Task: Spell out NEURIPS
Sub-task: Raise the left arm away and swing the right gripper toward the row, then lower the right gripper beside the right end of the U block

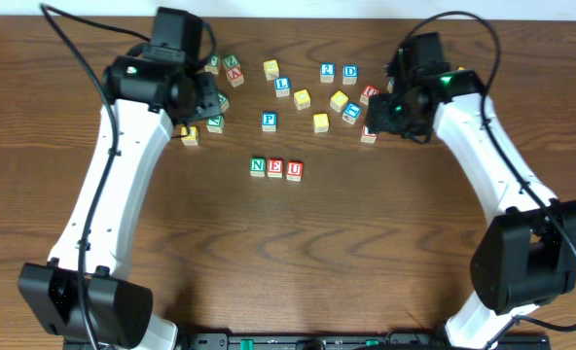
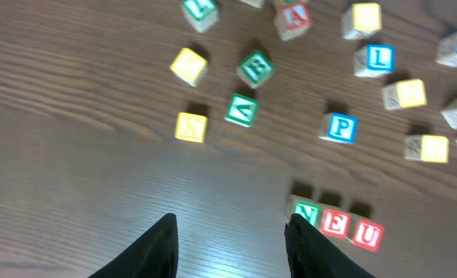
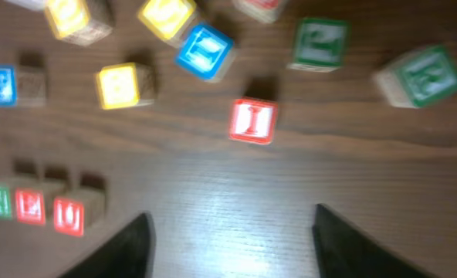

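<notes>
The red I cube (image 3: 252, 121) is seen lying on the worktop (image 3: 213, 193) ahead of the right jaws, in line with the gap between them but untouched. Those jaws are spread apart and nothing is grasped. The left jaws are likewise parted and empty, with the N-E-U row (image 2: 336, 222) lying near one fingertip. The blue P cube (image 1: 269, 122) is placed behind that row, apart from it.

Brown wood table (image 1: 298, 253). Spare cubes sit along the far side. L cube (image 1: 282, 86) is blue. 2 cube (image 1: 327, 72) is just beside D cube (image 1: 350, 73), both blue, apart from the L. Red A cube (image 1: 235, 74) is further left, just beside a green-lettered cube (image 1: 231, 61) whose letter is unreadable.
</notes>
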Motion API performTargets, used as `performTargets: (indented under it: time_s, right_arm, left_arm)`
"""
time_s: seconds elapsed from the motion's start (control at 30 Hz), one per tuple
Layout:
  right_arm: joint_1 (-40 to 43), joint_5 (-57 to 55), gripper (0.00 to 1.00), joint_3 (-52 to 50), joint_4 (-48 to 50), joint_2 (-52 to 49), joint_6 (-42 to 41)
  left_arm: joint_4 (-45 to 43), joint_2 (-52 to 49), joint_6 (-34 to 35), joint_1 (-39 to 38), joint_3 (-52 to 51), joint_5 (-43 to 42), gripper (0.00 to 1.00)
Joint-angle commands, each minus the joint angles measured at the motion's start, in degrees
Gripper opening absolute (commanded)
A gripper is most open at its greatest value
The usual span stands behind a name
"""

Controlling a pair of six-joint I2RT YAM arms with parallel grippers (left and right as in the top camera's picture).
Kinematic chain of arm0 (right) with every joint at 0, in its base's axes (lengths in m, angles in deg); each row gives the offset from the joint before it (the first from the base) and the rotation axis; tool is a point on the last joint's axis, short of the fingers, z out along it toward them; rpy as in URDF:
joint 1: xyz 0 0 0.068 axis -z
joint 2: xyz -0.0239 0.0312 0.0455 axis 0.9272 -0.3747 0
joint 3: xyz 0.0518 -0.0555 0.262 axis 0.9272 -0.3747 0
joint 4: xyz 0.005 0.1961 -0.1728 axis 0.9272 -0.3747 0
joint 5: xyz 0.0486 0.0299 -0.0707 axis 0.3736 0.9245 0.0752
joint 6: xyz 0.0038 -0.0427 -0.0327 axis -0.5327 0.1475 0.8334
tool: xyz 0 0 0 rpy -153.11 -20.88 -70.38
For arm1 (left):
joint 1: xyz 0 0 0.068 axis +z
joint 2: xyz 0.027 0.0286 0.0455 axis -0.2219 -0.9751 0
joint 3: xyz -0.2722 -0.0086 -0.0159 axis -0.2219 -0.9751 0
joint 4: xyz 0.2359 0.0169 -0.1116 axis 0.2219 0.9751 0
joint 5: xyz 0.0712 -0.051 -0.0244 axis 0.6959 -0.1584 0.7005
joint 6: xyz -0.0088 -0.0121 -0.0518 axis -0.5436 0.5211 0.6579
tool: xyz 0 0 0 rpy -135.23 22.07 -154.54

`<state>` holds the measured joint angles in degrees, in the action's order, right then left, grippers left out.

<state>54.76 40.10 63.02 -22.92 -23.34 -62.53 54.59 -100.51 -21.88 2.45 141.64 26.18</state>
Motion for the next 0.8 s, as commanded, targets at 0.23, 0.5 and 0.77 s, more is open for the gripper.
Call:
performTargets:
  time_s: [0.23,0.5,0.77]
  right_arm:
    - [-9.31,1.46,0.12,-0.31,-0.79,-0.72,-3.15]
    - [-13.22,1.31,0.01,-0.35,-0.55,-5.07,-7.56]
    - [-14.95,1.31,0.01,-0.35,-0.92,-9.84,-11.41]
  left_arm:
    - [0.42,0.81,-1.42,5.46,-0.63,0.55,0.44]
    - [0.70,0.26,-1.42,5.44,-1.97,0.52,0.44]
    - [0.96,0.07,-1.42,5.44,-2.71,0.52,0.44]
